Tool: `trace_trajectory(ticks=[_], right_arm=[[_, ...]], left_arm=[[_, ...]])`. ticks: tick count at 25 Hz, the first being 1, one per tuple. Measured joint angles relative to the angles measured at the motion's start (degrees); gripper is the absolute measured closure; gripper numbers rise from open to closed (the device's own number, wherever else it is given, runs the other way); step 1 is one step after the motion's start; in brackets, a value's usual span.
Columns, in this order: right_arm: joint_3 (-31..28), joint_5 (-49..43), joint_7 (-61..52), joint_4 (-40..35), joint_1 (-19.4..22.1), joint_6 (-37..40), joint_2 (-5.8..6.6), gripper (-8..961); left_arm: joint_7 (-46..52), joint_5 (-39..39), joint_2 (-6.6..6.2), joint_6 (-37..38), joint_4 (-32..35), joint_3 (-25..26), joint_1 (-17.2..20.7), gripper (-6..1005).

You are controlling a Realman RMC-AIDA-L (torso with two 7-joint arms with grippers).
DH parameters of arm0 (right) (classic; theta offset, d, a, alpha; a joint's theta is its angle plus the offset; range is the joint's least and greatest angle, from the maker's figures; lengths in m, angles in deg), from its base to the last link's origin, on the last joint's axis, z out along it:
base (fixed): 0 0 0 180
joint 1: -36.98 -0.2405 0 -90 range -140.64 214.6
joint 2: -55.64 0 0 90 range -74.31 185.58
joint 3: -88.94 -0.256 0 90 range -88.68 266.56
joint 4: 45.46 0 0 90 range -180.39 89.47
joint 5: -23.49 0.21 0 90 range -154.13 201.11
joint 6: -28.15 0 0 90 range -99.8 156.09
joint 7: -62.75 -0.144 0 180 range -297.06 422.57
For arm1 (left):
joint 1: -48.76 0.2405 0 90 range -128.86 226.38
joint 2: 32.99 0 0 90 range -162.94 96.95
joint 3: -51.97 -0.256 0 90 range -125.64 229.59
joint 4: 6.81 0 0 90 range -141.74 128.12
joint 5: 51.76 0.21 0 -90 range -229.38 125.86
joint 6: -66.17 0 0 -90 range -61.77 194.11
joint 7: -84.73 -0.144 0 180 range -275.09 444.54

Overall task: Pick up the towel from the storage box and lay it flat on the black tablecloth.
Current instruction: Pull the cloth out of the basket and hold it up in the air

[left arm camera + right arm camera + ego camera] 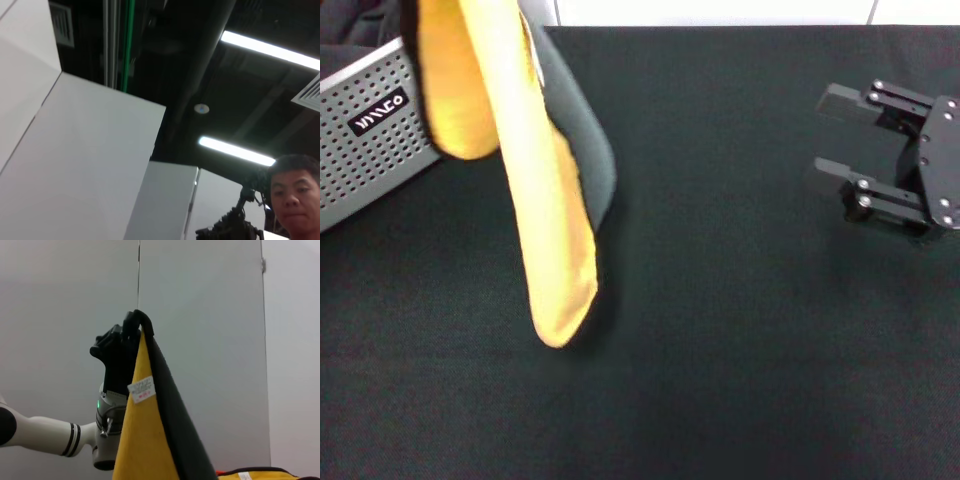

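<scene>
The yellow-orange towel (545,230) hangs in a long fold from above the head view's top edge, its lower end just over the black tablecloth (740,330). A dark grey-green fabric (588,150) hangs against its far side. The right wrist view shows my left gripper (134,322) raised high and shut on the towel's (145,440) top corner, with the white label (141,389) below it. The light grey storage box (370,150) stands at the far left. My right gripper (832,135) is open and empty over the cloth at the right.
The tablecloth's far edge meets a white surface (720,10) at the back. The left wrist view points up at ceiling lights (270,47), white panels and a person (295,195).
</scene>
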Motion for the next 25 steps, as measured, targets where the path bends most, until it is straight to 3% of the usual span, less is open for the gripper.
trace_trajectory(ticks=[8, 14, 17, 25], right_arm=[[2.1, 0.1, 2.4, 7.3, -6.3, -2.9, -0.16, 321], [11.1, 2.5, 3.6, 11.0, -10.6, -5.3, -0.18, 321], [18.1, 5.8, 4.2, 10.8, -10.4, -10.4, -0.17, 321], [20.7, 8.0, 6.0, 10.8, -8.8, -18.0, -0.17, 321]], left_arm=[[0.7, 3.3, -0.32, 0.0, -1.4, -0.1, -4.1, 988], [0.7, 4.9, -0.25, 0.0, -2.1, -0.2, -7.5, 987], [0.8, 4.9, -0.20, 0.0, -2.1, -0.1, -8.0, 987], [0.9, 3.4, -0.25, 0.0, -1.6, 0.5, -8.8, 987]])
